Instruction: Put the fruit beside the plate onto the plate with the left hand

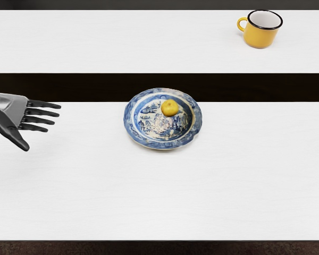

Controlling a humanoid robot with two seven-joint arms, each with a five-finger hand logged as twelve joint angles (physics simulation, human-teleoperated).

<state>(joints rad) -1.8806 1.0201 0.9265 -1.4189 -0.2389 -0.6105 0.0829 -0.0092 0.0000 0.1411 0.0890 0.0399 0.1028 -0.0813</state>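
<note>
At frame centre, yellow fruit on blue-patterned plate. At left edge, left hand, fingers spread, empty, well apart from plate. Upper right, yellow mug.

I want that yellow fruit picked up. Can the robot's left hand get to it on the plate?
Probably yes. The left hand is open, the fruit sits uncovered on the plate, and nothing stands between them.
</note>
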